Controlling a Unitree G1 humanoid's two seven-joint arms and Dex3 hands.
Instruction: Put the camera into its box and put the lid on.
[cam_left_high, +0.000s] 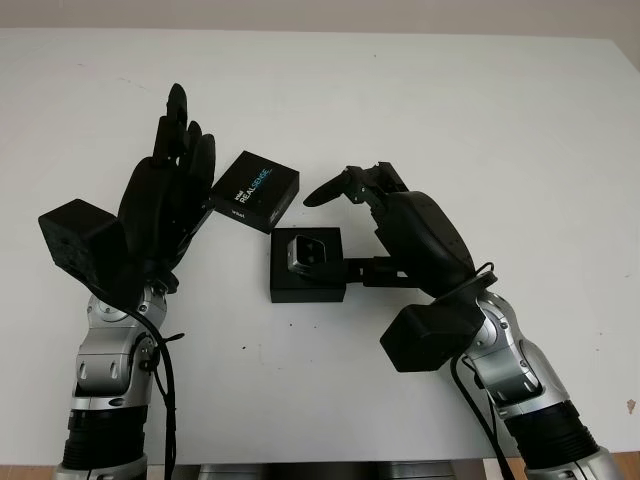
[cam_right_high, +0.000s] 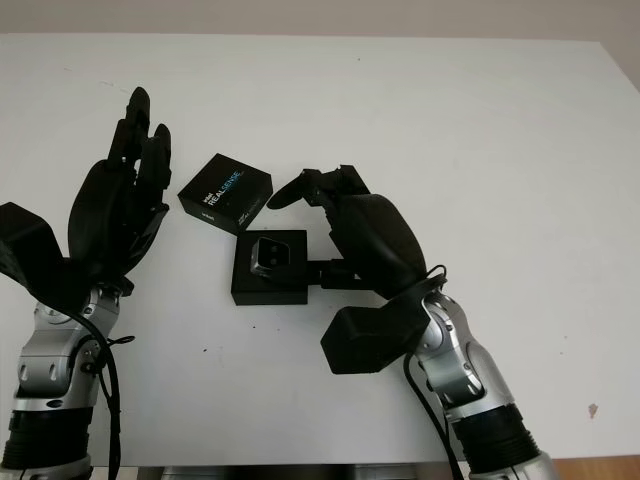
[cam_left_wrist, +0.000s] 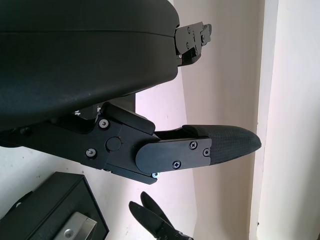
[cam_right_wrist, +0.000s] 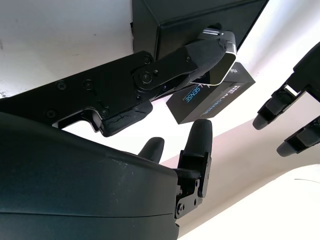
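Silver camera (cam_left_high: 306, 251) sits in black box (cam_left_high: 306, 284); lid (cam_left_high: 254, 190) beside; both robot hands hold nothing.

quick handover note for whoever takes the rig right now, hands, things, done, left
Left hand: open, raised over the table, beside the lid.
Right hand: half open, holds nothing, on the other side of the box.
Camera: already sits in the open box.
Lid: lies on the table, apart from the box, just behind it.
Done: camera in. Left: pick up the lid and close the box.
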